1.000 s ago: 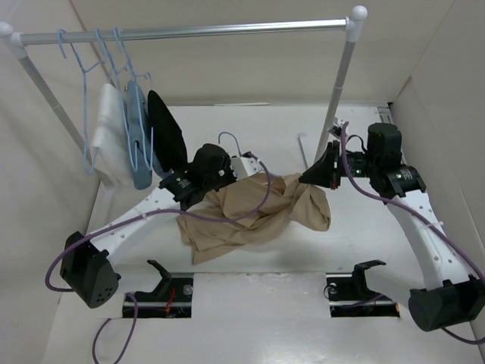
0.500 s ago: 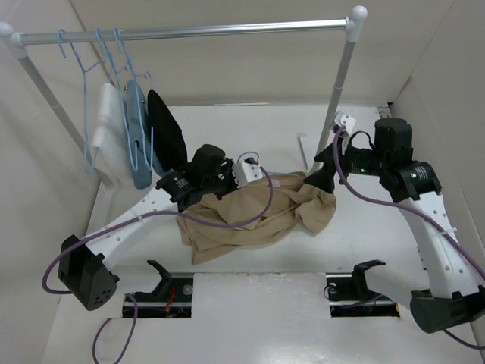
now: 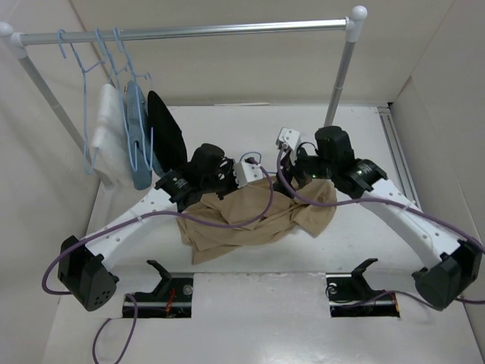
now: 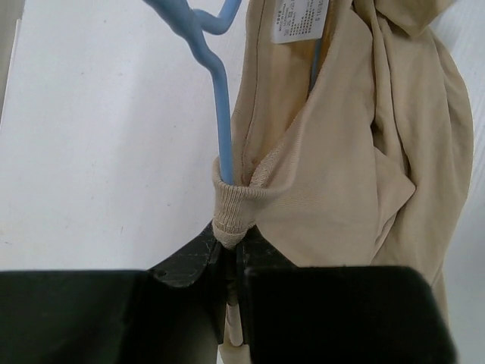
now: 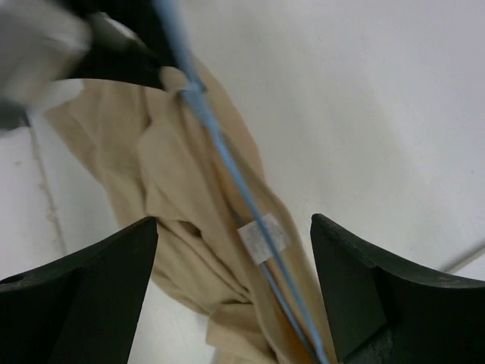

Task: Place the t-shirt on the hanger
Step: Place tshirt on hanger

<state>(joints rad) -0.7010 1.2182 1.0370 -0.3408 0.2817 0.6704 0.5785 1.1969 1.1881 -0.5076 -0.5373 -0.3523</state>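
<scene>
Both t-shirt (image 3: 242, 216) and hanger (image 4: 221, 114) are mid-worktop (image 3: 250, 125), the t-shirt bunched up. The left hand (image 4: 231, 254) pinches its collar where the hanger pokes through. The right hand (image 5: 233, 227) is spread wide above them.

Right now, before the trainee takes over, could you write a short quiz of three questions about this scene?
1. True or false: the right gripper is shut on the t-shirt.
2. The left gripper pinches the t-shirt where the wire of the hanger enters it. Which part is this? A the neckband; B a sleeve; C the bottom hem.
3. Fill in: ___ other garments hang on the rail.

Key
1. False: its jaws stand wide open over the cloth and hold nothing.
2. A.
3. Three: the white garment, the light-blue garment and the black garment.
</scene>
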